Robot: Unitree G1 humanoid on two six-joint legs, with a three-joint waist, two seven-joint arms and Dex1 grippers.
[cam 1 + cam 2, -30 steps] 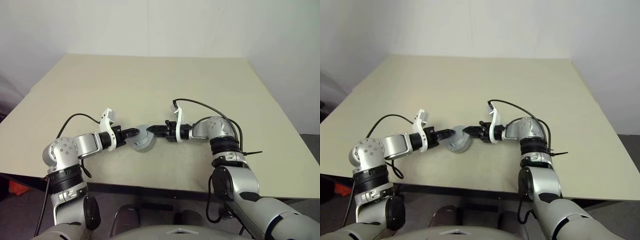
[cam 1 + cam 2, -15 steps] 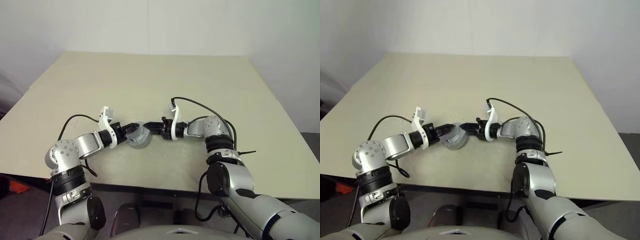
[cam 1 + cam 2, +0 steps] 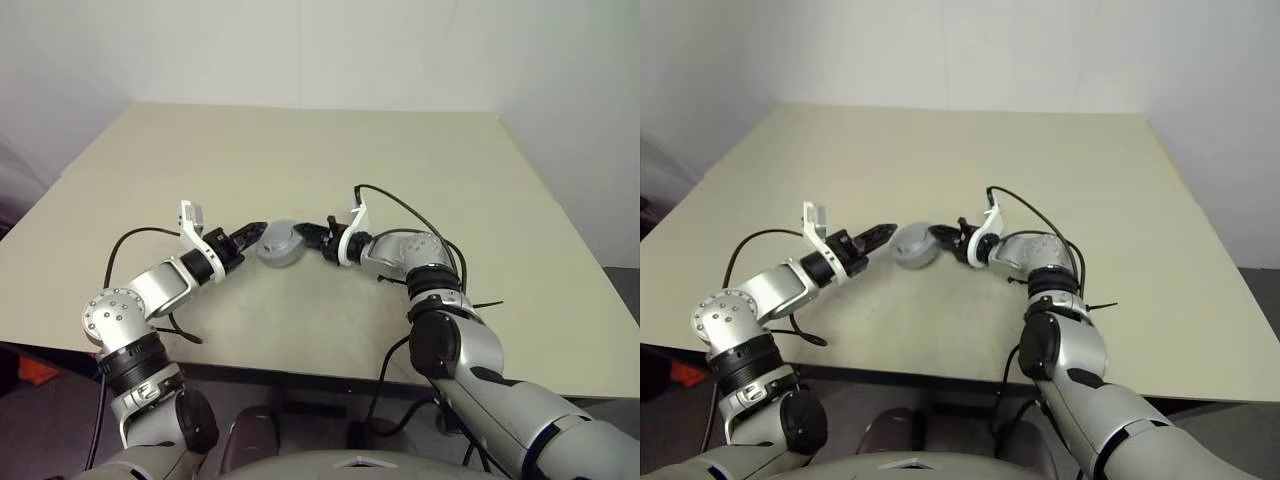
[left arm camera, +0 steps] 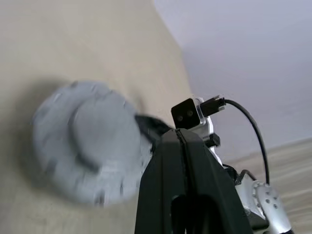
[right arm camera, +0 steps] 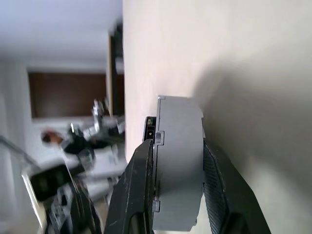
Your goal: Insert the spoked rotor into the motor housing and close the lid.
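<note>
The right claw (image 3: 312,236) is clamped on the motor housing (image 3: 279,244), one black finger (image 5: 139,180) on each flat face of the grey round body, as seen in the right wrist view, where the housing (image 5: 178,161) stands on edge between the fingers. The housing is carried tilted just above the bench (image 3: 420,170), about midway between its left and right edges and nearer the near edge than the far one. A dark slot with a small connector is seen on its rim. The left claw (image 3: 252,232) is clenched empty, its two fingers (image 4: 187,170) pressed together, with the tip just beside the housing's left side; contact cannot be told. From each wrist a black cable (image 3: 395,208) is looped back over the arm.
</note>
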